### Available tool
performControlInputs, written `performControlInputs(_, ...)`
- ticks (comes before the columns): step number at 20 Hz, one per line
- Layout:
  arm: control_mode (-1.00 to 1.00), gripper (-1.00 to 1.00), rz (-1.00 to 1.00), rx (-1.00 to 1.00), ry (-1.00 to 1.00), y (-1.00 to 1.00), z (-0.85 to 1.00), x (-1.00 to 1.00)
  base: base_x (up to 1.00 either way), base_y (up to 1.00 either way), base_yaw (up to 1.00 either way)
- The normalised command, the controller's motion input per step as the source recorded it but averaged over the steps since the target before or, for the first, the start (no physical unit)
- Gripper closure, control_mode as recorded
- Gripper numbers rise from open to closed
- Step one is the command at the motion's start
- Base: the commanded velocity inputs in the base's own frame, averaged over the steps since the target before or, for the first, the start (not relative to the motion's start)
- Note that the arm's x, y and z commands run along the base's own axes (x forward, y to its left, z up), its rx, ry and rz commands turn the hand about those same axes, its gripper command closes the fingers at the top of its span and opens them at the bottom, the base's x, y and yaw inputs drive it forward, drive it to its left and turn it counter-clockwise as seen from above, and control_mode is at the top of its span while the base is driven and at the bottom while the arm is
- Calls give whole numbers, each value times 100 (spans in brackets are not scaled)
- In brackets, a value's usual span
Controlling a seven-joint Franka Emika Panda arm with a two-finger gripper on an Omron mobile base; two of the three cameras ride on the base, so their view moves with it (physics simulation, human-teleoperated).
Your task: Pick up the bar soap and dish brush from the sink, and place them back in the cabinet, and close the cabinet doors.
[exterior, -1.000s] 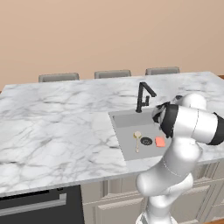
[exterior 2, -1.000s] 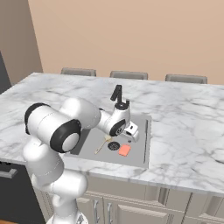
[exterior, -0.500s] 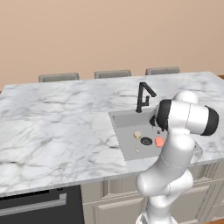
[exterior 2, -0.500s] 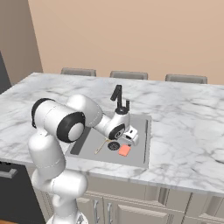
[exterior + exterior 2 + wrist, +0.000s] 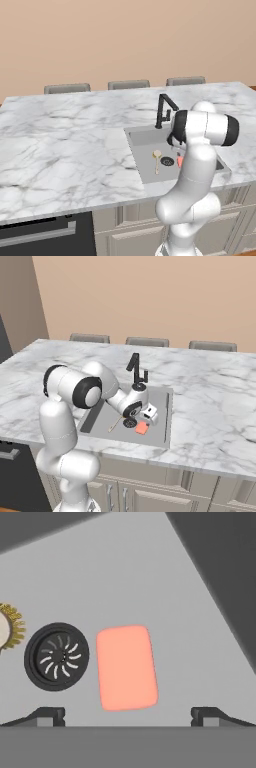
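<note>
a: left base view first. what's in the sink [image 5: 145,135]?

b: one dish brush [image 5: 157,160] on the basin floor, cream head toward the faucet [image 5: 164,110], thin handle running back toward the near wall. one dark drain [image 5: 167,161] just beside it. a sliver of the one bar soap [image 5: 179,161] peeks out past the arm. the sink sits in the marble surface [image 5: 65,150], with three chair backs behind it.

a: right base view?

b: the tool [image 5: 148,417] hangs low inside the sink [image 5: 167,411], above the bar soap [image 5: 142,428]. the soap's long axis runs roughly from the faucet [image 5: 136,370] side toward the near wall. the dish brush [image 5: 116,424] lies left of the drain [image 5: 131,423], handle pointing to the near left.

a: hand view?

b: the bar soap [image 5: 126,667] stands lengthwise, nearly upright in frame, tilted slightly. the drain [image 5: 56,656] is just beside it on the left, apart from it. a bit of the dish brush [image 5: 7,626] head shows at the left edge. the tool [image 5: 127,716] is spread wide, tips either side of the soap's lower end, gripping nothing.
</note>
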Motion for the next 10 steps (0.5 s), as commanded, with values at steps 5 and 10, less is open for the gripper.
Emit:
performControlInputs(5, -100, -100, 0, 1, 1, 0, -18, 12, 0, 0, 0)
performControlInputs(10, -100, -100, 0, 1, 0, 0, -18, 10, 0, 0, 0)
